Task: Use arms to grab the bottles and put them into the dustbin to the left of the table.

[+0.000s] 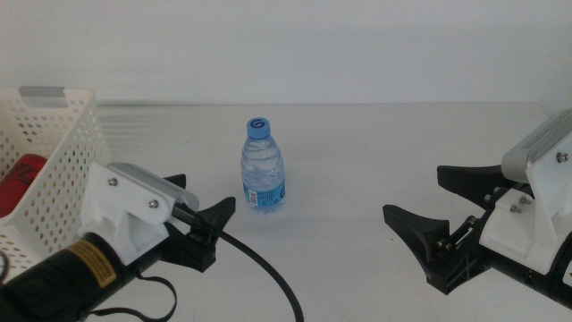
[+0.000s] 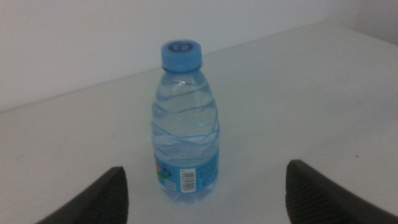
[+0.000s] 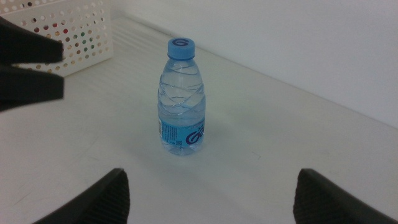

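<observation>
- A small clear water bottle [image 1: 263, 166] with a blue cap stands upright near the middle of the white bench [image 1: 357, 152], held by neither arm.
- The left gripper [image 1: 202, 207] is raised above the bench near the bottle, on its left, jaws parted and empty; in the left wrist view the bottle [image 2: 185, 124] stands between and beyond the two jaw tips.
- The right gripper [image 1: 425, 199] waits on the right side of the bench, well apart from the bottle, jaws spread wide and empty; its wrist view frames the bottle [image 3: 181, 97] between the jaws at a distance.
- The white perforated dustbin [image 1: 63, 152] stands at the left edge of the bench, behind the left arm.
- Something red [image 1: 20, 182] lies inside the dustbin; what it is cannot be told.
</observation>
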